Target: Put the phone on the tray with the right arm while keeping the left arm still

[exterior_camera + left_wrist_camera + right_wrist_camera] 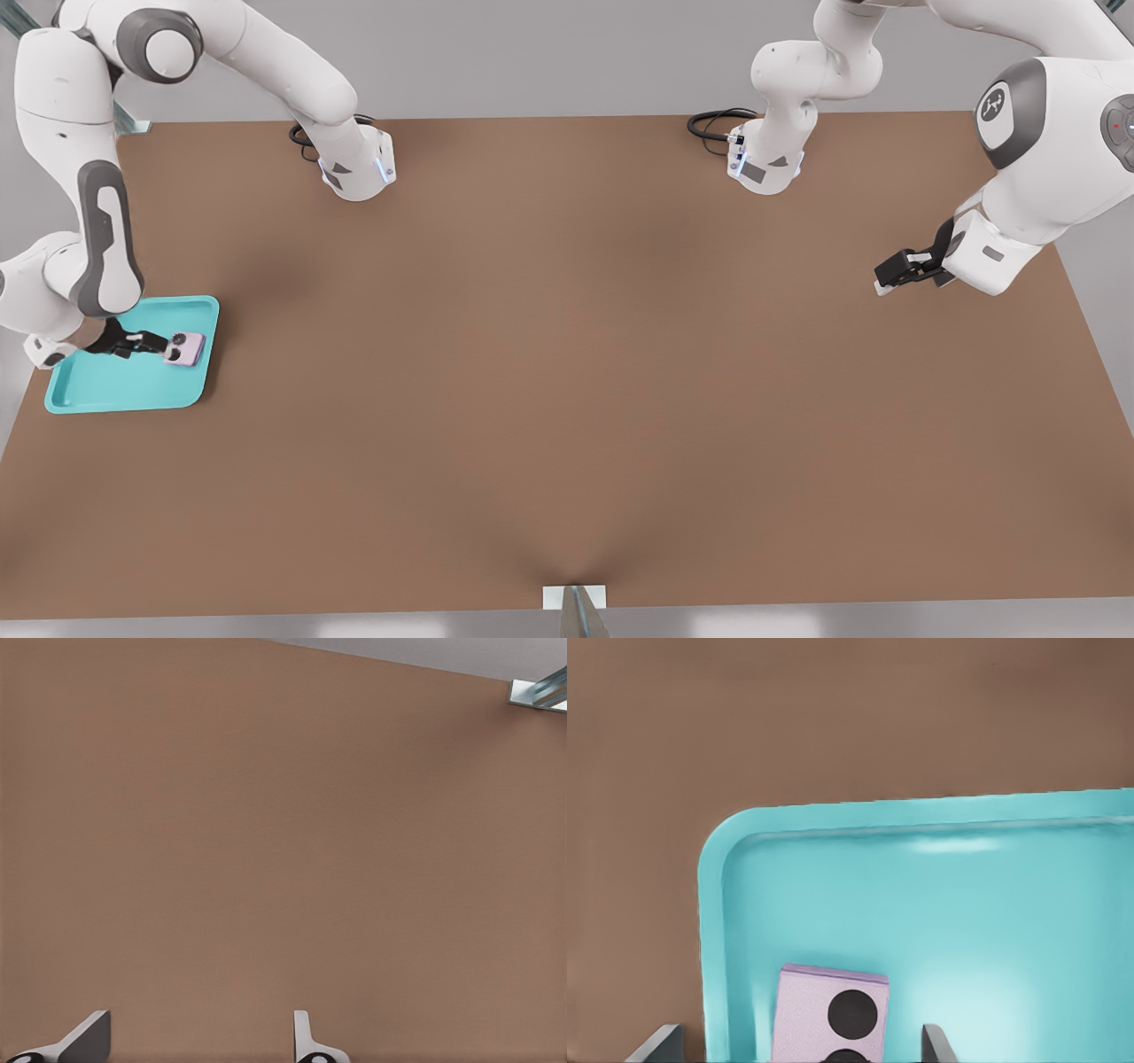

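Tool: the tool (158, 344) hangs low over the tray at the front view's left edge of the surface; its fingertips (656, 1043) stand spread wider than the phone, one on each side, gripping nothing.
Phone: the phone (185, 349) lies flat inside the tray, lenses up, close to the rim on the front view's right side; in the right wrist view the phone (830, 1013) sits between the two spread fingers without clearly touching either.
Tray: the tray (97, 388) rests flat on the brown surface (567, 381), toward its left near part; the phone is its only content.
Why so: the wide gap of the tool reads as a release, the phone's weight being borne by the tray floor and not by the fingers.
Task stage: by my judgement the placing is done or all but done; what remains is to lift the tool straight away without nudging the phone against the rim.
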Controlling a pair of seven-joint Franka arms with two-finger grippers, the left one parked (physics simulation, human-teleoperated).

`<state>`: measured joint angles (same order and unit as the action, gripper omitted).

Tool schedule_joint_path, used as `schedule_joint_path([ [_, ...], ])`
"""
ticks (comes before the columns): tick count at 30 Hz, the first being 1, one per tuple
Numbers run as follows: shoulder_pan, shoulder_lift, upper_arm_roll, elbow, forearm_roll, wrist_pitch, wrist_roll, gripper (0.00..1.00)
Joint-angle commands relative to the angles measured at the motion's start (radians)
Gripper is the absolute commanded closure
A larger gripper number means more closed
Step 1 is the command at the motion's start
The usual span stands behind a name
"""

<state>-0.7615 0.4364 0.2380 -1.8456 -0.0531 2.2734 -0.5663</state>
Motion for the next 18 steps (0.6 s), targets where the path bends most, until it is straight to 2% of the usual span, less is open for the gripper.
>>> schedule_joint_path([
  [1, 0.010, -0.030, 0.109, 0.108, -0.014, -0.218, -0.244, 0.00],
  [2, 0.008, -0.053, 0.220, 0.141, -0.100, -0.224, -0.109, 0.00],
  [3, 0.025, -0.053, 0.368, 0.233, -0.184, -0.291, 0.077, 0.00],
  [4, 0.093, -0.050, 0.448, 0.318, -0.260, -0.402, 0.276, 0.00],
  [6, 0.274, -0.054, 0.458, 0.424, -0.264, -0.557, 0.537, 0.00],
  [7, 0.340, -0.175, 0.426, 0.410, -0.235, -0.588, 0.572, 0.00],
  [8, 0.456, -0.263, 0.269, 0.376, -0.151, -0.600, 0.594, 0.00],
  [9, 0.709, -0.320, -0.043, 0.365, -0.071, -0.650, 0.595, 0.00],
  [10, 0.927, -0.341, -0.282, 0.390, -0.056, -0.719, 0.592, 0.00],
  [11, 0.944, -0.355, -0.319, 0.402, 0.004, -0.732, 0.594, 0.00],
  [15, 0.984, -0.478, -0.345, 0.226, -0.001, -0.664, 0.622, 0.00],
  [18, 0.984, -0.473, -0.345, 0.226, -0.001, -0.686, 0.697, 0.00],
])
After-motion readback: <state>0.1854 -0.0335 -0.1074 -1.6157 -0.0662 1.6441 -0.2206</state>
